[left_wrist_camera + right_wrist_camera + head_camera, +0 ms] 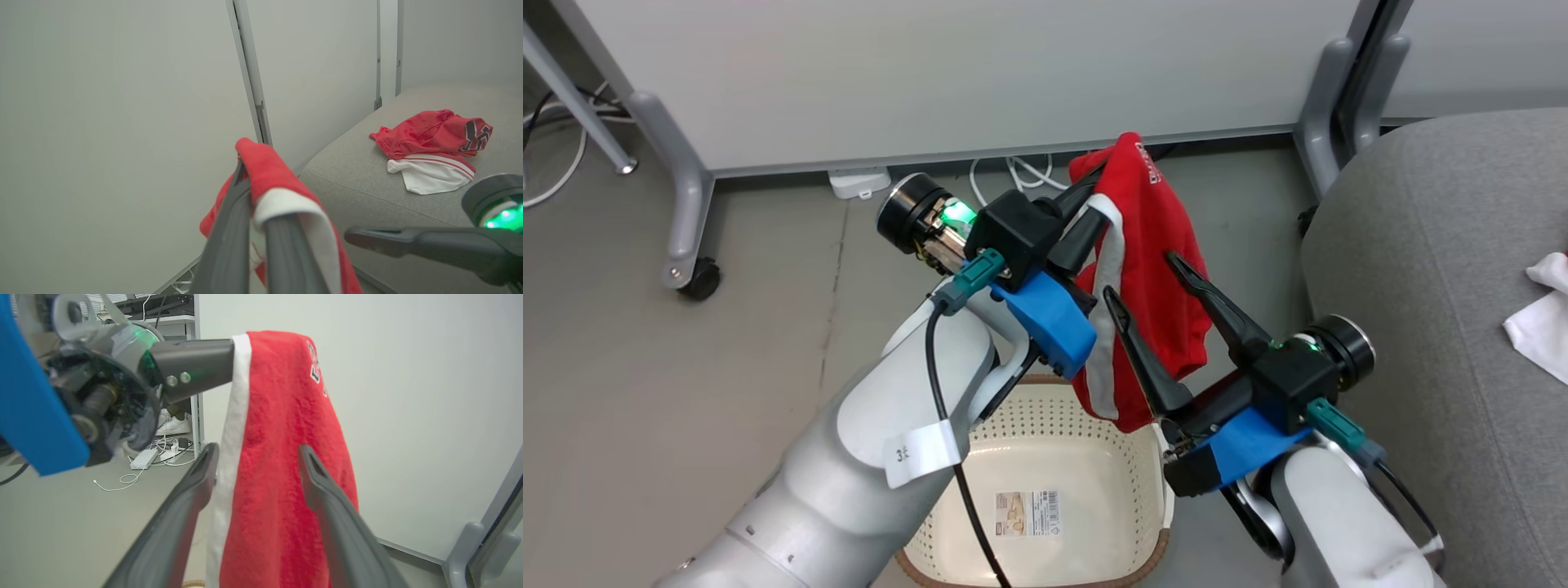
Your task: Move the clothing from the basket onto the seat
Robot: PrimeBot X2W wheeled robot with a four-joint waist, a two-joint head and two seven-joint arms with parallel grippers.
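Note:
One red garment (1152, 269) with a white stripe hangs from my left gripper (1103, 194), which is shut on its top fold above the basket. In the left wrist view, the left gripper (250, 179) pinches red and white cloth. My right gripper (1141, 276) is open, its fingers either side of the hanging cloth; the right wrist view shows the right gripper (258, 451) straddling the garment (282, 465). The off-white basket (1094, 457) stands on the floor below, holding no clothes, its label showing. The second garment (429, 141) lies crumpled on the grey seat (359, 171), to the right of the basket.
White partition panels (980, 73) on grey wheeled legs (690, 204) stand behind the basket. A power strip (858, 181) and white cables lie on the floor at their base. The seat's rounded edge (1339, 245) is close beside my right arm.

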